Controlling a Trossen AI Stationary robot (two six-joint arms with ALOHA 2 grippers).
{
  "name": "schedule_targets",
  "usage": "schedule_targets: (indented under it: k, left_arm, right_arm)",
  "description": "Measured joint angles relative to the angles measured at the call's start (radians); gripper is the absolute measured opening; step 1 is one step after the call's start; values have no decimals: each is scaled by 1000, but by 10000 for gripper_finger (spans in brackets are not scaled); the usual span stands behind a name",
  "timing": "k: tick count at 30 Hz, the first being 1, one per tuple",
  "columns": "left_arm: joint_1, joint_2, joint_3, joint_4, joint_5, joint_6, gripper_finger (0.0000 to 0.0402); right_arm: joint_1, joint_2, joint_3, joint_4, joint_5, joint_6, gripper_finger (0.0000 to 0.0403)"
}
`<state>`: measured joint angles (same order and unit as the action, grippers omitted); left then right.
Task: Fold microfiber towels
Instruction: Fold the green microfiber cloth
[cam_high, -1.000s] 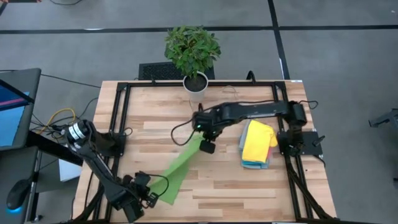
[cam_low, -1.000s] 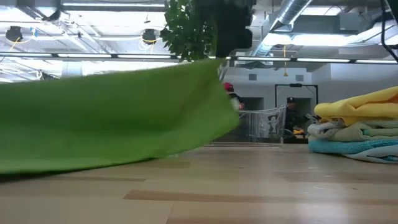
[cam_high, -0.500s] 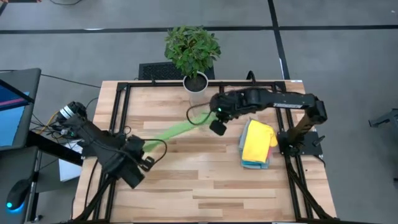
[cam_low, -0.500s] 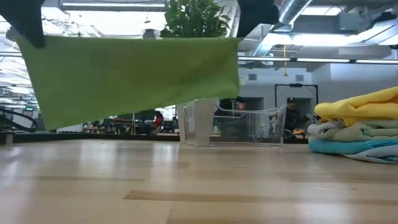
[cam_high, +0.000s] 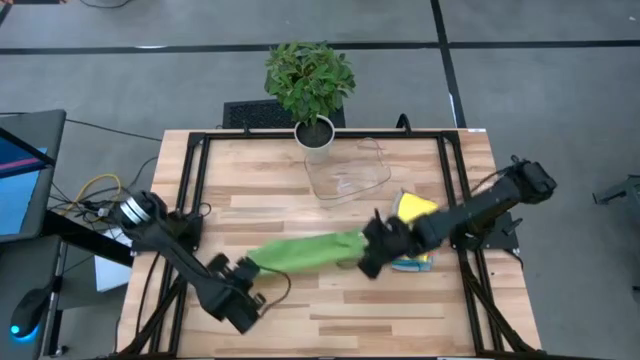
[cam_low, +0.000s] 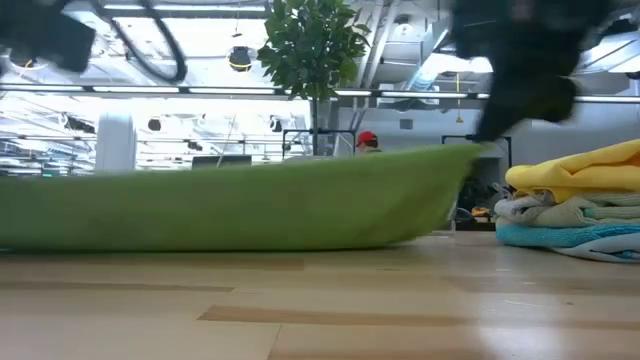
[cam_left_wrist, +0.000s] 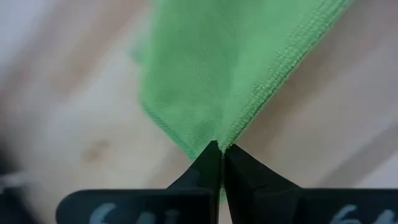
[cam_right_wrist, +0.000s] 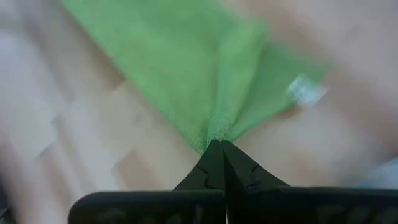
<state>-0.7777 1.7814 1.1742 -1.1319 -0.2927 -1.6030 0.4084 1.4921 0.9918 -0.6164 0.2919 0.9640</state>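
The green towel (cam_high: 305, 251), a moment ago stretched high toward 12 o'clock, now hangs low over the table (cam_high: 400, 310) centre. Left gripper (cam_high: 247, 268) at 8 o'clock and right gripper (cam_high: 368, 248) at 3 o'clock keep their jaws pinched on opposite corners, likely laying it flat for folding.

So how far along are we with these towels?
Several towels finished: the pile beside the right arm, yellow on top of grey and teal, is folded and stacked. In hand: the green towel, stretched low over the table between the left gripper and right gripper, each shut on a corner. Left: folding it, then adding it to the pile.
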Motion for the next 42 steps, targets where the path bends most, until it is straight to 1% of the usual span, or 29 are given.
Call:
schedule_targets:
  k: [3,6,9,13,16,19,21,24,26,29,32,33,35,37,42]
  left_arm:
    - [-24,83,16,129,76,29,0]
    - [-49,138,43,229,113,51,0]
    - [-59,153,60,277,117,46,0]
    - [-59,151,61,298,109,14,7]
    - [-53,151,61,320,117,5,34]
    - [-48,149,62,364,133,8,74]
    - [-46,149,79,363,134,4,102]
    - [-42,126,114,351,107,-6,141]
    - [-41,95,145,322,68,-14,161]
    - [-37,44,188,253,-15,-40,181]
    - [-39,16,209,176,-179,-107,189]
    - [-40,15,210,157,-217,-124,189]
    - [-40,17,198,120,-238,-146,188]
    - [-35,18,155,146,-247,-182,186]
    - [-18,21,37,349,-319,-247,177]
  right_arm:
    - [107,0,-99,159,-2,115,8]
    - [186,0,-161,249,15,223,8]
    - [249,0,-184,265,32,274,10]
    - [297,0,-202,264,32,278,24]
    - [321,0,-228,255,27,305,38]
    - [347,1,-237,246,25,318,53]
    - [363,0,-237,244,24,318,65]
    - [381,-8,-235,262,24,319,88]
    - [374,-8,-221,261,24,294,107]
    - [326,1,-184,305,26,187,136]
    - [254,2,-167,327,30,50,157]
    - [225,2,-165,323,31,15,160]
    - [167,2,-166,297,33,-40,163]
    - [121,2,-167,300,32,-87,163]
    - [88,35,-167,331,25,-162,159]
